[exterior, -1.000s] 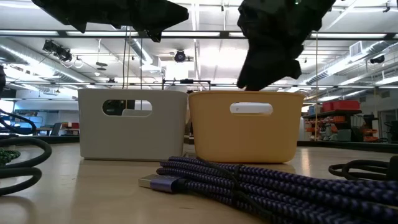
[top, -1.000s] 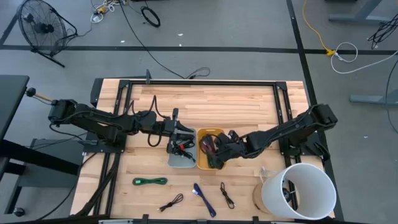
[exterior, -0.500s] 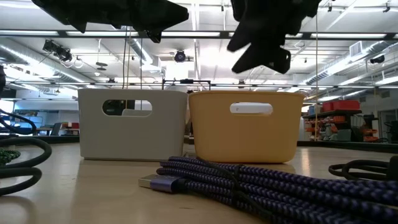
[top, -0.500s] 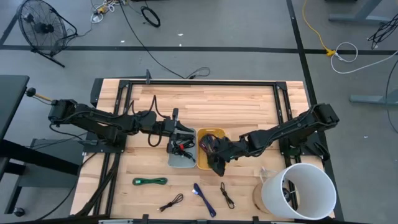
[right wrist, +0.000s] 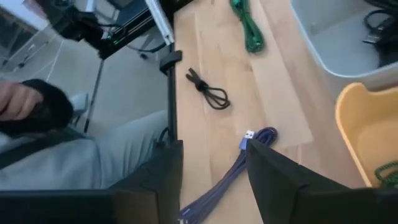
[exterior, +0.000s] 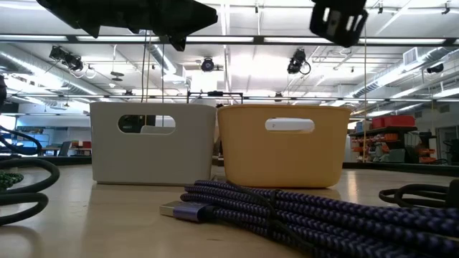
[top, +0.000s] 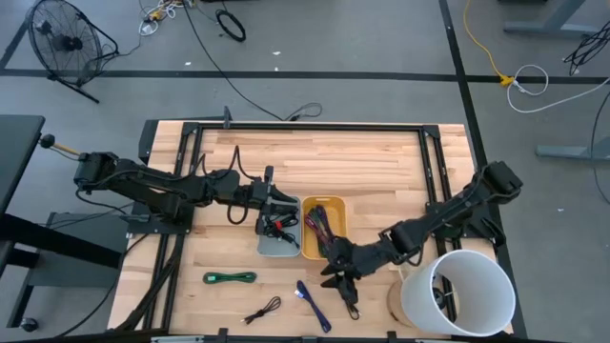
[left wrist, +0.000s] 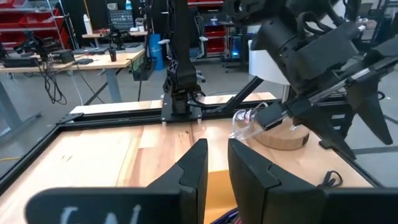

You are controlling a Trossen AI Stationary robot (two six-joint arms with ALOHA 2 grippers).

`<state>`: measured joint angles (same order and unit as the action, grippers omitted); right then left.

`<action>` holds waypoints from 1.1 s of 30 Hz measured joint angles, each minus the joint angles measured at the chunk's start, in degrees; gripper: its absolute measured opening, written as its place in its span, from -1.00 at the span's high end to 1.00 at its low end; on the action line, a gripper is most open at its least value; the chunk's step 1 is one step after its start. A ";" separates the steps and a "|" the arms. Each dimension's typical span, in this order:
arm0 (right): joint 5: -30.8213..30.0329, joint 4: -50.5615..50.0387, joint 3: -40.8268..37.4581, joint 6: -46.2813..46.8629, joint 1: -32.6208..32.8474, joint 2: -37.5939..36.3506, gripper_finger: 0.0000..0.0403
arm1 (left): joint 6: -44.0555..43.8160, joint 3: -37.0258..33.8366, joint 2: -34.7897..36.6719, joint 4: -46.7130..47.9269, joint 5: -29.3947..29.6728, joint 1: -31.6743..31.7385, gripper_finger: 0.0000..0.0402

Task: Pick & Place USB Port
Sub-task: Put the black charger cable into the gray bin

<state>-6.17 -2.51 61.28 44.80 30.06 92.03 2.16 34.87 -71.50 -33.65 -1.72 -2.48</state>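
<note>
A purple braided USB cable [top: 313,305] lies on the table near the front edge; it also shows in the low view [exterior: 287,208] and the right wrist view [right wrist: 252,149]. My right gripper [top: 335,276] is open and empty, above the table just in front of the yellow bin [top: 310,252], with the purple cable below and ahead of its fingers [right wrist: 163,174]. My left gripper [top: 276,221] hovers over the grey bin [top: 267,250], its fingers [left wrist: 194,165] close together with only a narrow slit between them, and it holds nothing I can see.
Cables lie in the yellow bin [exterior: 283,150] and the grey bin [exterior: 150,147]. On the table near the front lie a green cable [top: 231,277] and two black cables [top: 262,310] [top: 348,297]. A white cylinder [top: 457,291] stands front right. A person's sleeve [right wrist: 31,106] shows beyond the table edge.
My right gripper has risen from over the yellow bin and gone toward the table's near edge, now above the bare table in front of the bin. In the low view it has climbed out of sight save for a small part at the top.
</note>
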 joint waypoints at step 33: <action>-2.90 -17.29 -0.04 15.97 6.37 9.57 0.14 | -3.05 -0.04 -0.02 0.59 0.20 -0.37 0.66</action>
<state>-9.07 -19.80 61.23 60.77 36.42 101.60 -0.89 34.83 -71.53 -33.06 -1.52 -2.85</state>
